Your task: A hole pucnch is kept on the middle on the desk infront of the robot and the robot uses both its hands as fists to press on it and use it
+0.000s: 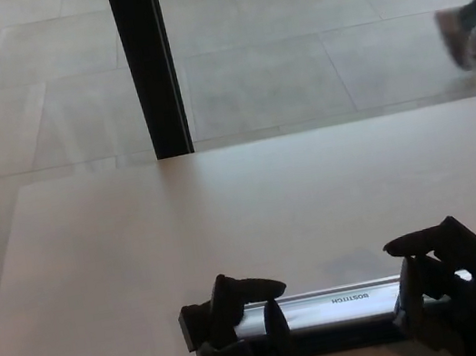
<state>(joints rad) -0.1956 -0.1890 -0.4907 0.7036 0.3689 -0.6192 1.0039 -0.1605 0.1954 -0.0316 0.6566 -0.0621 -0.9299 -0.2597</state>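
- Left hand point(239, 339) sits at 7 o'clock, curled into a fist on the left end of the hole punch point(321, 309); fingers folded over the bar, no longer pressing on it, not gripping it as far as I can see.
- Right hand point(456, 292) sits at 5 o'clock, also fisted, on the right end of the bar; rising off it, nothing clasped.
- Hole punch lies crosswise at 6 o'clock on the near edge of the tabletop point(244, 214), silver bar between the two fists, label facing up.
- Risk: uneven push. If one fist loads harder, the bar probably tips or the punch pivots on the tabletop.
- Risk: fists sit at the extreme ends. A knuckle could roll off the end and the punch could kick sideways.
- Risk: the punch is close to the near edge, its base partly hidden by the hands; a downward shove with any pull toward the robot could drag it off.
- Can't tell whether paper is loaded; the slot is hidden.
- Black post point(147, 65) at 11 o'clock, beyond the tabletop: no issue.
- Person's shoe point(453, 38) at 2 o'clock on the floor point(291, 58), well apart from the work.
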